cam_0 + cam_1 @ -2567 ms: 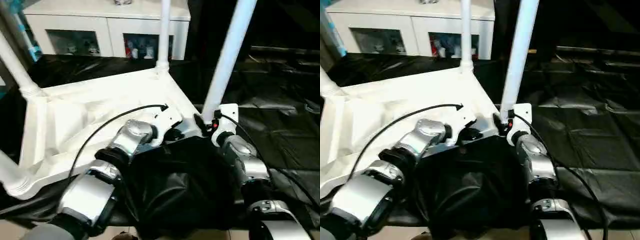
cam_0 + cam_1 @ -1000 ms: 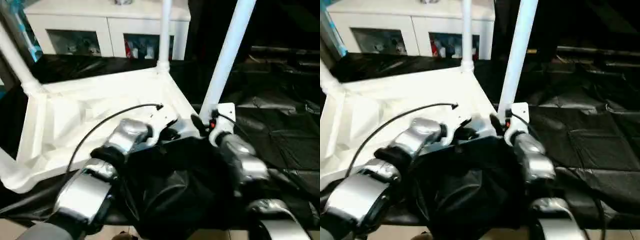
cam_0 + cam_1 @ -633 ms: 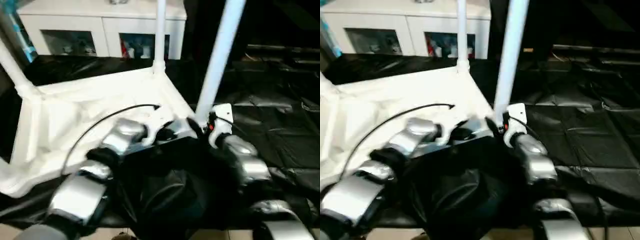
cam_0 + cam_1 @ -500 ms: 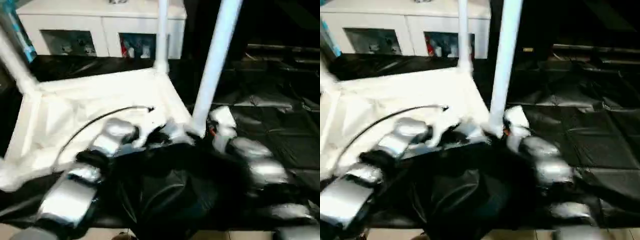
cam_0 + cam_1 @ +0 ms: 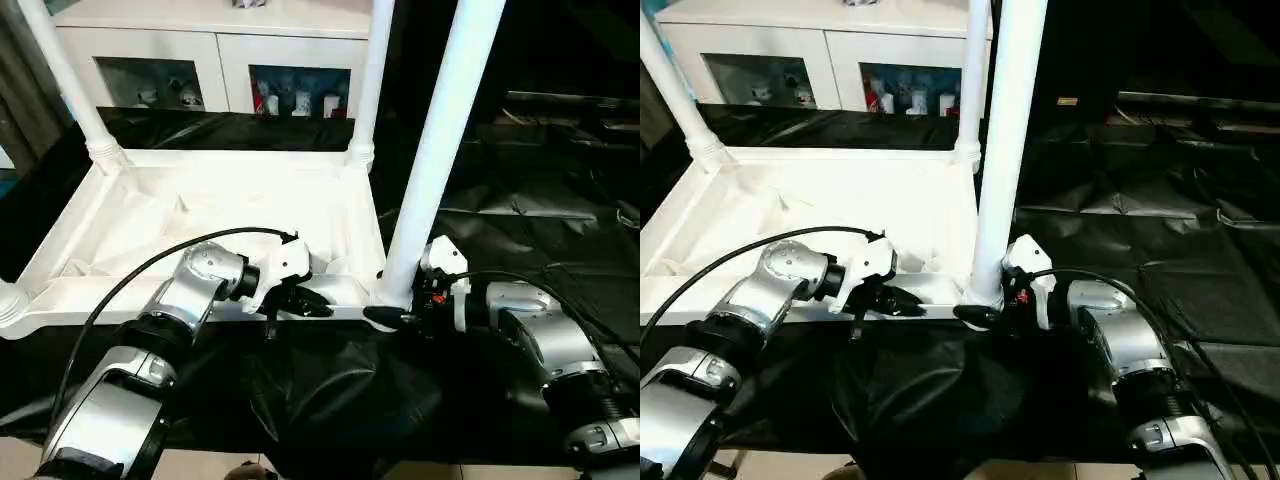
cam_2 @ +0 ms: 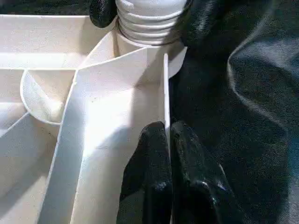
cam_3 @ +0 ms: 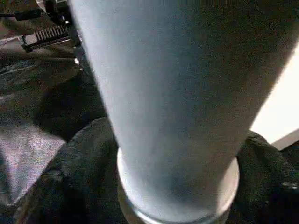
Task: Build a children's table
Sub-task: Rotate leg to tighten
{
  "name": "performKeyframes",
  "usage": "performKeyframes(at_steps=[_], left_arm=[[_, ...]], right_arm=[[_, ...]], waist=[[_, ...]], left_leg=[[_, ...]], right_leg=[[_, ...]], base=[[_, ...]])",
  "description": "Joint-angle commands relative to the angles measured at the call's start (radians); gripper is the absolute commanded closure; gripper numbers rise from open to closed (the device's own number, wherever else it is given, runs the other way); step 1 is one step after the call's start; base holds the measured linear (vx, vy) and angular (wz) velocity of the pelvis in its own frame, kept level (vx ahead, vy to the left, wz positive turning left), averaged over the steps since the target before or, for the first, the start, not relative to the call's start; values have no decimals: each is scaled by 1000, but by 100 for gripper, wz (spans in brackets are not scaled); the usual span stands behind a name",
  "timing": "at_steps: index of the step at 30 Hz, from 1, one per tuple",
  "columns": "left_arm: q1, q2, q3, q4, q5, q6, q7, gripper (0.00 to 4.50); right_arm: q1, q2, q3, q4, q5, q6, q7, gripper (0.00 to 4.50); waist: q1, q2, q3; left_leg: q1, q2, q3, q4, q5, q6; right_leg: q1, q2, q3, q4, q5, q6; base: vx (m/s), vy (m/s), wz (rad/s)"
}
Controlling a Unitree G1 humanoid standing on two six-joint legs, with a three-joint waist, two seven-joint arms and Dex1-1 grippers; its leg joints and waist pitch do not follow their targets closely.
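We are looking at a plain white plastic rectangular tabletop (image 5: pixel 200 215) lying underside up, its ribs the same unpatterned white, and at long white tapered tube legs (image 5: pixel 445 140) rising from its corners with no markings. A glossy black plastic sheet (image 5: pixel 540 230) is covering the ground, showing grey highlights along its creases. Our silver metal forearms (image 5: pixel 205 285) are ending in white wrist housings and black two-fingered grippers, left (image 5: pixel 310 303) and right (image 5: pixel 392 317), with black cables and a small red spot by the right one. Behind, a white glass-door cabinet (image 5: pixel 215 55) is showing small multicoloured items.
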Motion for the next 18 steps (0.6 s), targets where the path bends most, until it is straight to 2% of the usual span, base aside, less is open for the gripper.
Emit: performKeyframes(at_steps=[1, 3, 5, 7, 8, 9, 10, 11, 12, 14, 15, 16, 17, 18], left_arm=[[12, -34, 0, -32, -53, -3, -25, 450], [13, -33, 2, -35, -48, 0, -11, 450], [2, -39, 9, -16, -29, 8, 54, 450], [-3, -42, 12, -8, -20, 16, 80, 450], [-20, -50, 17, 22, 3, 20, 153, 450], [-49, -66, 27, 76, 36, 33, 271, 450], [-63, -80, 39, 98, 43, 43, 332, 450], [-71, -88, 46, 109, 44, 49, 364, 450], [-85, -105, 53, 124, 45, 66, 410, 450], [-101, -124, 60, 142, 47, 84, 459, 450], [-107, -132, 62, 149, 48, 91, 479, 450], [-130, -168, 70, 171, 44, 116, 540, 450], [-136, -178, 72, 177, 42, 120, 556, 450], [-149, -199, 75, 191, 40, 127, 580, 450]], right_arm=[[9, 16, 39, -28, 7, 16, 22, 123], [16, 23, 35, -24, 9, 22, 6, 137], [29, 57, 6, 2, 6, 17, -76, 151], [31, 68, -2, 7, 0, 15, -106, 171], [26, 95, -23, 30, -11, 8, -180, 173], [14, 146, -62, 81, -28, -4, -322, 173], [6, 172, -86, 105, -30, -4, -397, 176], [1, 187, -100, 117, -30, -2, -438, 176], [-10, 220, -131, 139, -21, 6, -519, 176], [-22, 255, -163, 161, -10, 12, -603, 176], [-27, 268, -174, 169, -6, 13, -634, 177], [-45, 316, -192, 203, -9, 2, -731, 177], [-49, 327, -195, 211, -11, -2, -753, 177], [-61, 355, -200, 232, -21, -13, -796, 177]], waist=[[1, -12, -63], [2, -15, -62], [2, -15, -62], [-1, -16, -59], [-2, -16, -59], [-7, -15, -57], [-14, -10, -54], [-21, -13, -54], [-20, -11, -55], [-24, -13, -55], [-24, -9, -57], [-24, -8, -58], [-23, -8, -59], [-24, -3, -61]], left_leg=[[24, 74, -34, -73, -191, 49], [24, 74, -34, -73, -190, 50], [24, 74, -34, -73, -189, 49], [27, 73, -35, -77, -217, 35], [28, 73, -35, -77, -224, 30], [29, 73, -37, -79, -244, 15], [33, 70, -39, -82, -278, -9], [36, 70, -43, -85, -309, -28], [36, 71, -45, -86, -311, -34], [37, 70, -45, -88, -324, -40], [37, 70, -44, -88, -318, -42], [38, 68, -43, -87, -311, -43], [35, 66, -42, -85, -295, -41], [33, 66, -42, -85, -283, -39]], right_leg=[[34, -80, 49, -68, -141, -248], [33, -80, 49, -69, -144, -247], [32, -80, 49, -69, -150, -244], [28, -82, 50, -76, -206, -233], [27, -82, 50, -78, -222, -228], [24, -83, 52, -81, -255, -220], [18, -84, 52, -89, -311, -210], [18, -85, 51, -94, -361, -194], [21, -86, 51, -95, -365, -188], [16, -82, 52, -96, -362, -178], [17, -82, 54, -96, -334, -178], [15, -81, 54, -93, -304, -185], [18, -83, 54, -93, -284, -191], [20, -82, 54, -89, -266, -193]], base=[[0, 0, 0], [0, 0, 0], [0, 0, 0], [0, 0, 0], [0, 0, 0], [0, 0, 0], [0, 0, 0], [0, 0, 0], [0, 0, 0], [0, 0, 0], [0, 0, 0], [0, 0, 0], [0, 0, 0], [0, 0, 0]])
